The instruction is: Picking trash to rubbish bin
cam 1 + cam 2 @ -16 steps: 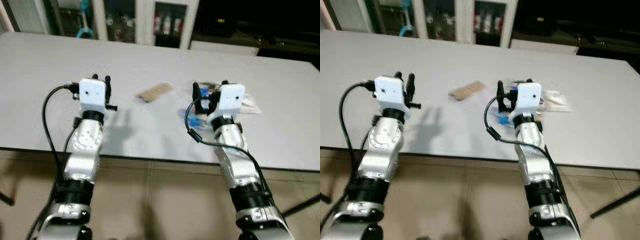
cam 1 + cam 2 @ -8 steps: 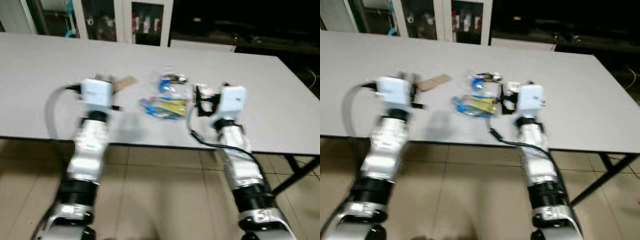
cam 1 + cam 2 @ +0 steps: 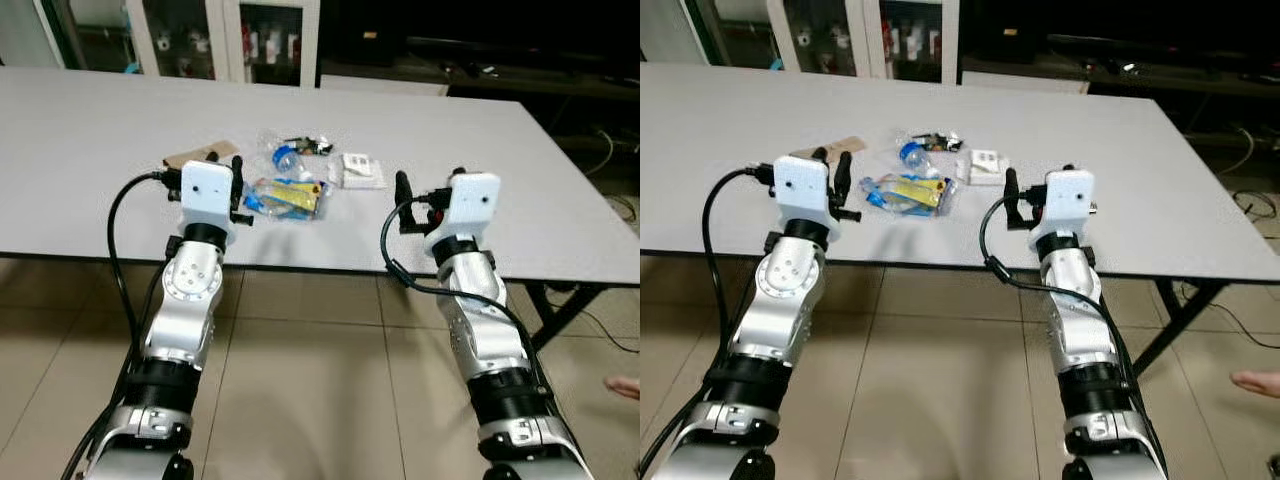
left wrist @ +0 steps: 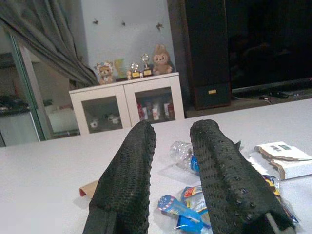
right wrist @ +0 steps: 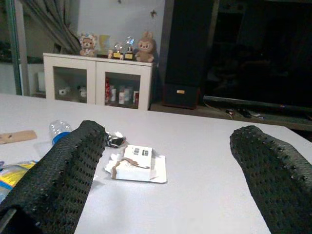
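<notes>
Counter point(image 3: 90, 130): pale grey, wide, over a beige tiled floor point(image 3: 300, 380).
Trash point(image 3: 285, 195): clustered mid-counter — blue-yellow wrapper, crumpled bottle point(image 3: 285, 158), white carton point(image 3: 358, 170), brown card point(image 3: 190, 155).
Left tool point(image 4: 170, 165): above near edge, just beside wrapper, fingers narrowly parted, empty.
Right tool point(image 5: 165, 185): above near edge, spread wide, empty.
Room: white glass-door cabinet point(image 4: 127, 105) behind.

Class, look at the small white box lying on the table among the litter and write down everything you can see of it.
The white box is small, flat and looks like thin card, torn open, with a ragged brown edge and a dark printed label on top. It lies flat on the grey table, at the right end of the litter, beside the yellow and blue wrapper. The right gripper hovers near it with fingers wide apart, not touching it.
</notes>
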